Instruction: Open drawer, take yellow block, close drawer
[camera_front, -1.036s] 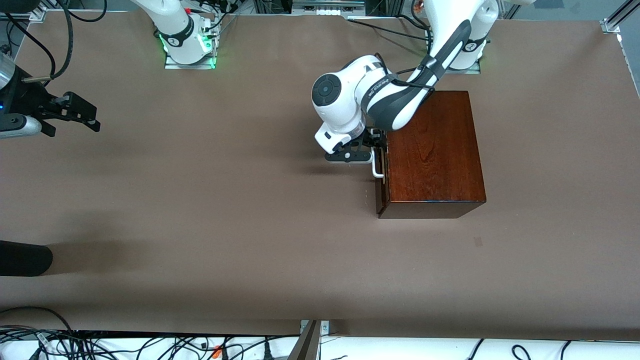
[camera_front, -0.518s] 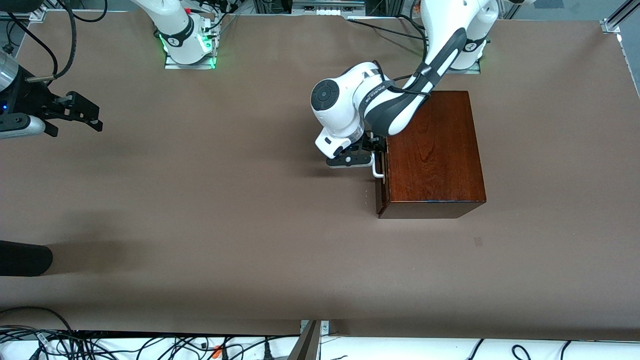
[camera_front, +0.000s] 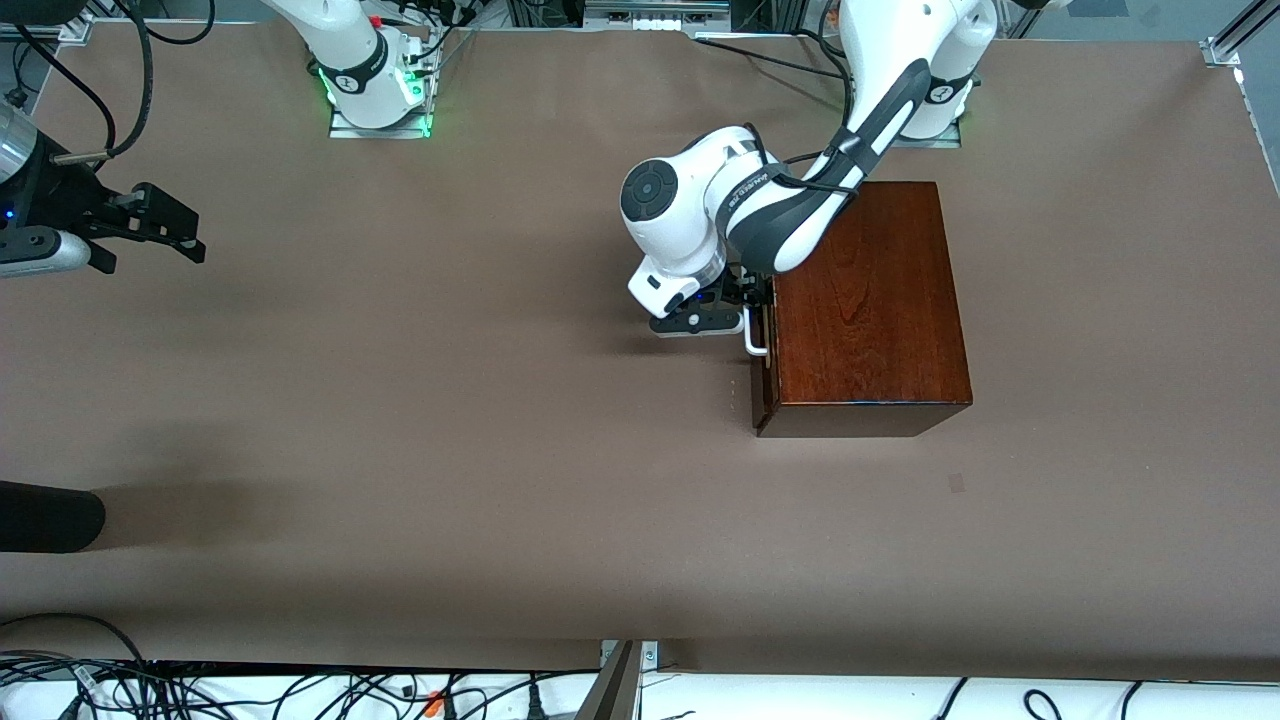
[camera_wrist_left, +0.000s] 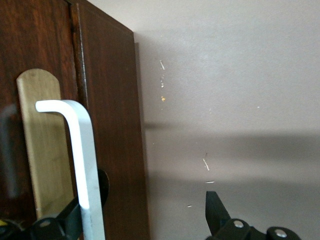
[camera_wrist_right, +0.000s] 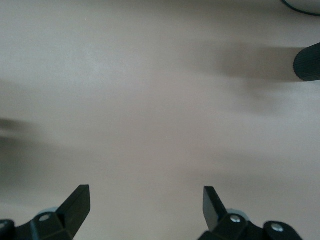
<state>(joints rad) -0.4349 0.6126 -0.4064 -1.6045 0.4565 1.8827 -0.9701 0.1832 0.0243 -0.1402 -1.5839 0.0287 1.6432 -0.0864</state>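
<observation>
The right gripper (camera_front: 150, 228), fingers spread and empty, waits over bare table at its arm's end. The left gripper (camera_front: 745, 312) is spread around the white handle (camera_wrist_left: 80, 165) of the shut drawer (camera_front: 762, 375), seemingly ready to pull. The yellow block is unseen, presumably inside.

White arms with grey-black cable sleeves, black fingers (camera_wrist_right: 75, 205), green-lit bases.

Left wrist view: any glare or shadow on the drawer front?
Left wrist view: the dark drawer front is glossy and reflects the white handle as a pale strip; soft shadow bands cross the table. Front view: the wooden box top shows mild sheen, lighting even.
</observation>
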